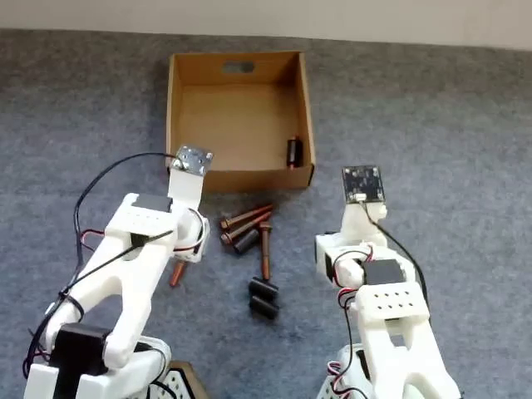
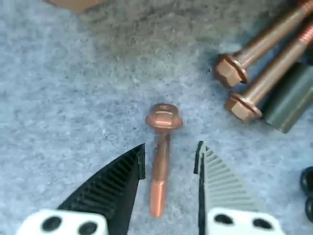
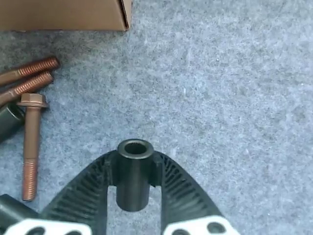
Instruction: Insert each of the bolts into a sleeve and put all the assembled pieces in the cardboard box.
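Black sleeve (image 3: pixel 133 188) gripped tight between the right gripper's (image 3: pixel 133 164) closed fingers.
The left gripper (image 2: pixel 170 147) hangs open, a copper bolt (image 2: pixel 164 120) lying loose between its fingers; more bolts (image 2: pixel 254 63) lie beyond the fingertips, short of the cardboard box (image 1: pixel 176 100).

The surface (image 1: pixel 465 125) is a mottled blue-grey, flecked paler like felt. The left tool (image 2: pixel 170 155) has one black finger and one pale grey one, both finely ribbed, on white mounts. The bolt (image 2: pixel 164 120) lying between them is shiny copper. The right tool (image 3: pixel 134 166) is ribbed black on both sides, and the sleeve (image 3: pixel 133 181) it clamps is matte black. Beyond the tools, the cardboard box (image 1: pixel 249 177) is plain tan-brown, and the arms (image 1: pixel 133 249) are white.
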Robot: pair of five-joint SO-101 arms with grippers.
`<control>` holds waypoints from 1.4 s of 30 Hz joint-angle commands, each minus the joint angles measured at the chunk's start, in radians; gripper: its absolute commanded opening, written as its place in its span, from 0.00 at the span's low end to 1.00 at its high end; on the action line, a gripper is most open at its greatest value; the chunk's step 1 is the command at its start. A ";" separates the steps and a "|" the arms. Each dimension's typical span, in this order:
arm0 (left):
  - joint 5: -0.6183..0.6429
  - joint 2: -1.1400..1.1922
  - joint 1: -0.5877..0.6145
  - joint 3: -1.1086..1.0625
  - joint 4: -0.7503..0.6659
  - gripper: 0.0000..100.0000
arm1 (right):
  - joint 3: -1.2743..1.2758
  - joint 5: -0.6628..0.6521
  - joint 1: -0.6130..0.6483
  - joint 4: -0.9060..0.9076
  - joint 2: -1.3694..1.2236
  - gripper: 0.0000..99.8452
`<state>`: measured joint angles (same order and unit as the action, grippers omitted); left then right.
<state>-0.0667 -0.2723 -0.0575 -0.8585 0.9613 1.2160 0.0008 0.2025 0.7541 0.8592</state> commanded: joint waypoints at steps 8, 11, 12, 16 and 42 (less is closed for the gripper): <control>-0.009 -0.007 -0.004 -0.087 -0.196 0.19 | -0.010 0.005 0.004 -0.018 0.024 0.01; -0.009 -0.007 0.031 -0.087 -0.196 0.16 | -0.010 0.005 0.004 -0.016 0.024 0.01; -0.009 -0.007 0.038 -0.085 -0.198 0.14 | -0.010 0.005 0.004 -0.016 0.024 0.01; -0.009 -0.007 0.039 -0.085 -0.198 0.03 | -0.010 0.005 0.004 -0.016 0.024 0.01; -0.012 0.427 0.045 0.320 0.117 0.08 | -0.010 0.005 0.002 -0.016 0.024 0.01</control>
<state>-0.0698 0.0713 -0.0330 -0.6206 1.0257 1.2160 0.0008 0.2025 0.7541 0.8592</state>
